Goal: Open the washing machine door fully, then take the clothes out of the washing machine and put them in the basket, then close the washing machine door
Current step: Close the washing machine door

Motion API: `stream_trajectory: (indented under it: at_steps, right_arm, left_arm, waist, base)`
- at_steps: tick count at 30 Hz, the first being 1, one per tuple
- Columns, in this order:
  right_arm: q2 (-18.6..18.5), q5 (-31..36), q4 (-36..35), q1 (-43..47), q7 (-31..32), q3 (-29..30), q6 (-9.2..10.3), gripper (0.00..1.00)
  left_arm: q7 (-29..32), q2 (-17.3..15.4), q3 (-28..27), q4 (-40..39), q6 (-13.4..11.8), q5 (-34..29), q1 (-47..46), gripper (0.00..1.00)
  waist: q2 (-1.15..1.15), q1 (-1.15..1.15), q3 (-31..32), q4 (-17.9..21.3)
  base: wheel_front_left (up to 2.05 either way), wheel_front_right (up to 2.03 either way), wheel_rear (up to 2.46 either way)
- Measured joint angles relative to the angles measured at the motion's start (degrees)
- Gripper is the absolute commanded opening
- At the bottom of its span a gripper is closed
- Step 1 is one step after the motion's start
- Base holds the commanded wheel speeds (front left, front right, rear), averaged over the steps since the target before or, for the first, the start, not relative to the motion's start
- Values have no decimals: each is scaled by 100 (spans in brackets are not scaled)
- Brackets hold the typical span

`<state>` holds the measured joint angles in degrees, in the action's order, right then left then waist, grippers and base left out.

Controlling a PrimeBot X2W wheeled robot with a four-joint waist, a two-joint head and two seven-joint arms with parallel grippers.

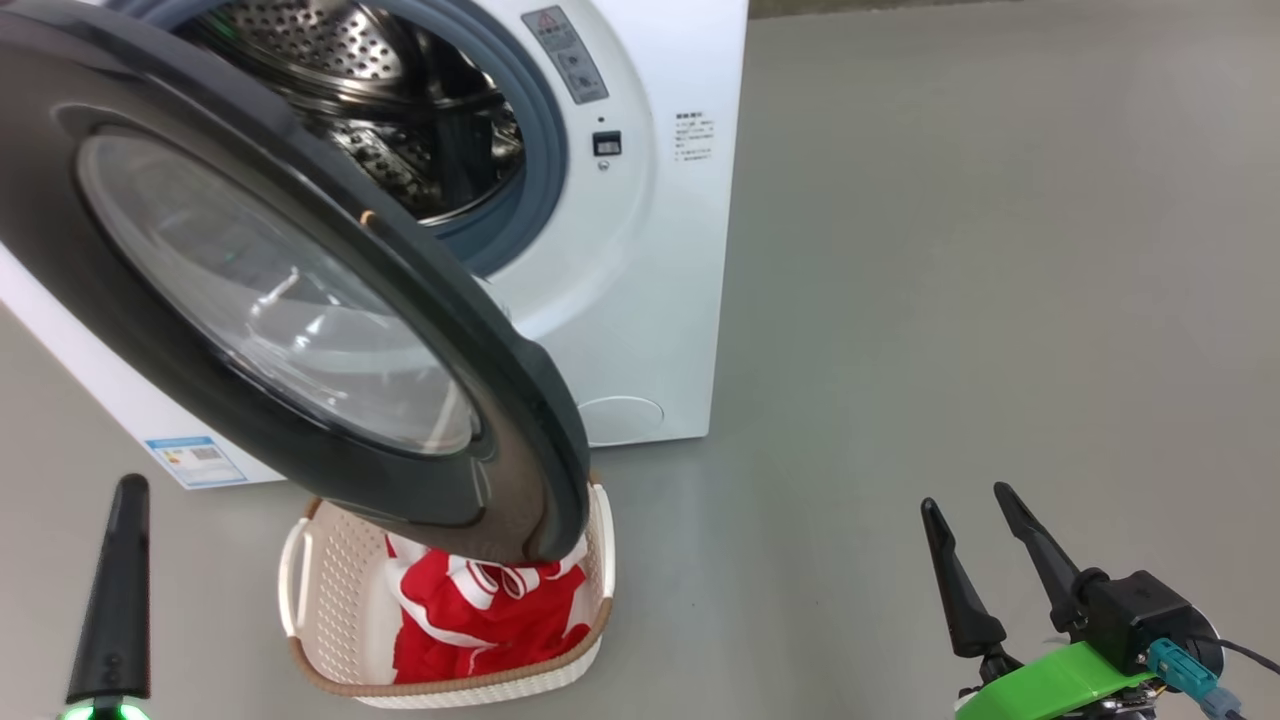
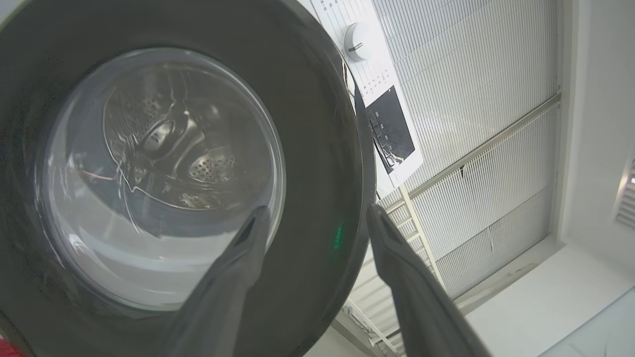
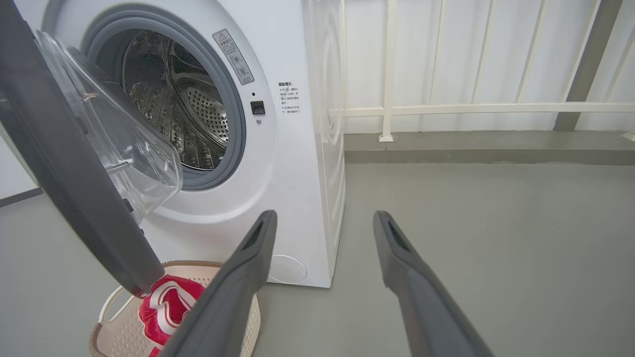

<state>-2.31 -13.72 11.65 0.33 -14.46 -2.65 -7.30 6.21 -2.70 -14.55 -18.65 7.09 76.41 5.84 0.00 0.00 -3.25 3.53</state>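
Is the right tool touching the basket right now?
Apart. The head view shows bare floor between the right tool and the basket.

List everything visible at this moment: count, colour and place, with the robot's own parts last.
washing machine: one, white, on the floor, head view's upper left
washing machine door: one, black rim, clear glass bowl, open, overhanging the basket
drum: one, perforated steel, inside the machine; no clothes seen in it
gasket: one, grey-blue, around the drum mouth
basket: one, cream with brown rim, on the floor before the machine
clothes: red with white stripes, count unclear, in the basket
label: one, blue, machine's lower corner
railing: one, white, beyond the machine
floor: grey
left gripper: dark fingers, open, empty, near the door's rim
right gripper: dark fingers, open, empty, lower right
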Motion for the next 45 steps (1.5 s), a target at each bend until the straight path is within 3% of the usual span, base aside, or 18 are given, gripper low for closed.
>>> stream_trajectory:
  at_steps: [5, 11, 18, 24, 45]
  right_arm:
    - [1, 27, -34, 54, 1, 79, 0, 100]
    - [3, 123, -115, 210, 44, 158, 0, 100]
    - [8, 180, -231, 393, 143, 188, 0, 100]
    - [10, 219, -279, 571, 198, 188, 0, 100]
    - [13, 315, -402, 751, 289, 191, 0, 100]
  left_arm:
    - [-815, -71, 204, -33, -15, -1806, 164, 100]
    - [-1315, -307, 690, 123, -498, -4009, 381, 100]
    - [-1549, -472, 1114, 556, -971, -5480, 695, 100]
    - [-1589, -599, 1424, 902, -1168, -6149, 809, 100]
    - [-1480, -588, 1659, 1285, -1271, -6228, 832, 100]
  waist:
    - [0, 0, 123, -103]
    - [0, 0, 290, -181]
    - [0, 0, 417, -234]
    - [0, 0, 470, -241]
    - [0, 0, 488, -167]
  base:
    - [0, 0, 0]
    - [0, 0, 0]
    - [0, 0, 0]
    - [0, 0, 0]
    - [0, 0, 0]
